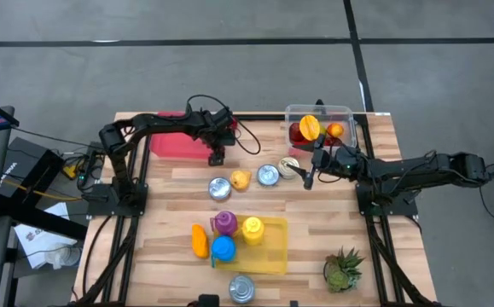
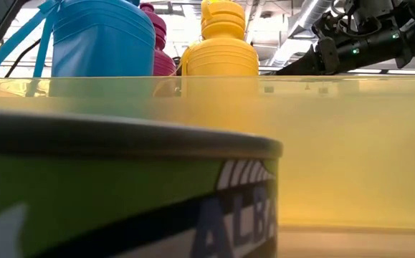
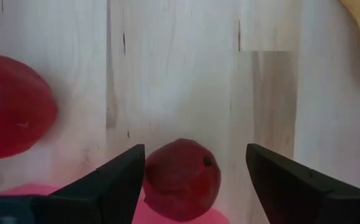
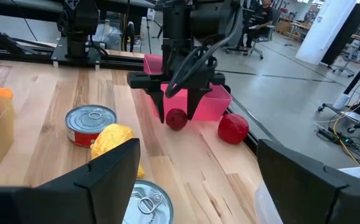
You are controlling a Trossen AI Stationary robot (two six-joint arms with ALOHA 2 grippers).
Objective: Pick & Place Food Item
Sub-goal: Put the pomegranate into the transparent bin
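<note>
Beside the pink bin (image 1: 178, 145) at the far left of the table (image 1: 315, 247), your left gripper (image 1: 216, 157) hangs just over a small dark-red fruit (image 3: 181, 179); its fingers stand apart on either side of the fruit, not pressing it, and the fruit rests on the wood against the bin's near corner. From the right wrist view you see the same thing: the left gripper's fingers (image 4: 165, 111) straddle the fruit in front of the bin, with a second, larger red fruit (image 4: 233, 128) lying just beside it. Your right gripper (image 1: 309, 179) waits near the middle of the table, fingers spread and holding nothing, by the clear tub (image 1: 319, 124) that holds more food. Nearby lie a yellow food item (image 1: 241, 180) and three cans (image 1: 219, 188).
</note>
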